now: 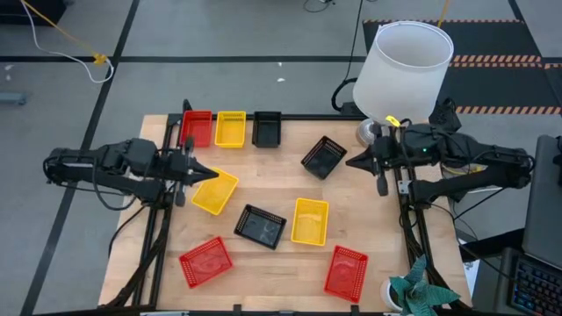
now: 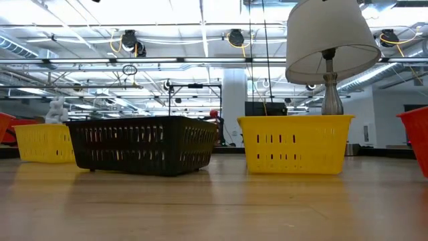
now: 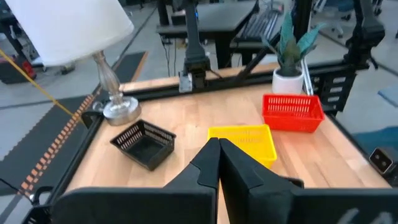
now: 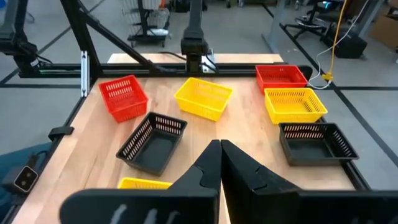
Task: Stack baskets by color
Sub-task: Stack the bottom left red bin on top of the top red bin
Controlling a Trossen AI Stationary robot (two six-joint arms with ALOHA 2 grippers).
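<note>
9 baskets [image 1: 261, 226] are lying on the surface [image 1: 272, 272]: 3 lining the far edge, 6 lying scattered. Left tool [image 1: 213, 175], fingers pressed together, is hovering over a yellow basket [image 1: 215, 191]. Right tool [image 1: 349, 161], likewise pinched empty, is hovering near the lamp [image 1: 402, 70].

- red basket [image 1: 196, 128], yellow basket [image 1: 231, 128] and black basket [image 1: 266, 128] in a row along the worktop's [image 1: 263, 272] far edge, upright
- six more baskets scattered singly nearer than that row, all unstacked
</note>
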